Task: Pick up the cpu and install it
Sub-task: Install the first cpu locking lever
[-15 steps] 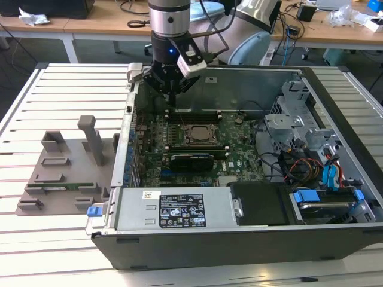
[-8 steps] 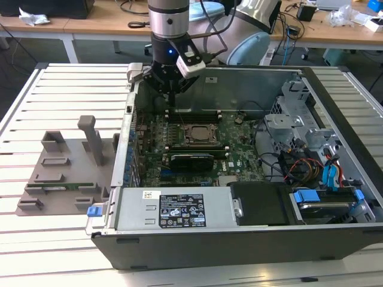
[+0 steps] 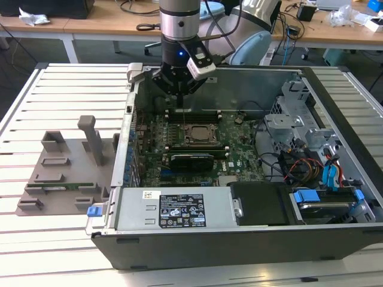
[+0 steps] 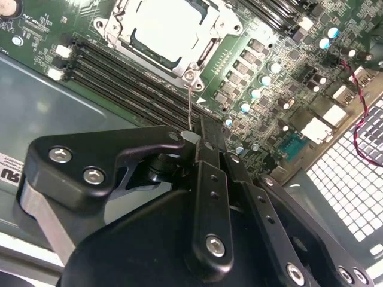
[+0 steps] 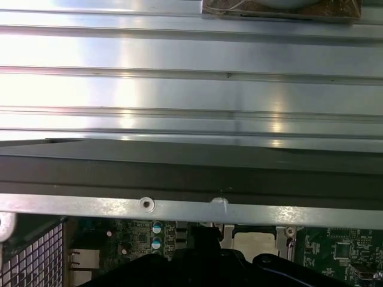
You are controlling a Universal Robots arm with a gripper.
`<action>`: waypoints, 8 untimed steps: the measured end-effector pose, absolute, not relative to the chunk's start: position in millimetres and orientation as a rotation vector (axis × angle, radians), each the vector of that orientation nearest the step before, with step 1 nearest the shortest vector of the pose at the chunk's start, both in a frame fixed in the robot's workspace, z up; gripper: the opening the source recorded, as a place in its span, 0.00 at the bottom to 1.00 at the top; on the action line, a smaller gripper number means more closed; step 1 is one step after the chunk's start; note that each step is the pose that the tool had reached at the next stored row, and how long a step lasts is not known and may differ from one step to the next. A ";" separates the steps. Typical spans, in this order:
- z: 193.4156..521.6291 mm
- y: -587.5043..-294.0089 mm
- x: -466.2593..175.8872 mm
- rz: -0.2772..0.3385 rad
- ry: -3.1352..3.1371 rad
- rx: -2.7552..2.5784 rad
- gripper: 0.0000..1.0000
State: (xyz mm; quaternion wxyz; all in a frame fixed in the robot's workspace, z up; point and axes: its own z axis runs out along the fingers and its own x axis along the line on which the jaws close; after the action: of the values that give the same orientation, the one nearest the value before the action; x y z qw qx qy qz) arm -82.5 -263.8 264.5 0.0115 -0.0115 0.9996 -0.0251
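the cpu sits in the motherboard socket; above it the gripper, fingers together on nothing

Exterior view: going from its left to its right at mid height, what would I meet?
Grey fixture block holding a green memory stick → cpu in the motherboard socket, with the tool just above its far left side → drive cage → blue drive latch.

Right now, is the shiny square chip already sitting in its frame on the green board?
Yes, the silver chip lies flat inside the metal frame on the green board.
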 end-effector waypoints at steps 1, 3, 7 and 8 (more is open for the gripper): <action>264.5 -263.8 -82.1 -0.078 3.117 -0.036 0.11; 264.5 -263.8 -81.2 -0.078 3.117 -0.036 0.11; 264.4 -263.8 -80.2 -0.078 3.117 -0.036 0.11; 264.4 -263.8 -79.9 -0.078 3.117 -0.036 0.11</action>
State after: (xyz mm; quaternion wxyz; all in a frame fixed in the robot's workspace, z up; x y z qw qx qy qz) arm -79.9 -263.8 264.4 0.0115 -0.0116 0.9996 -0.0251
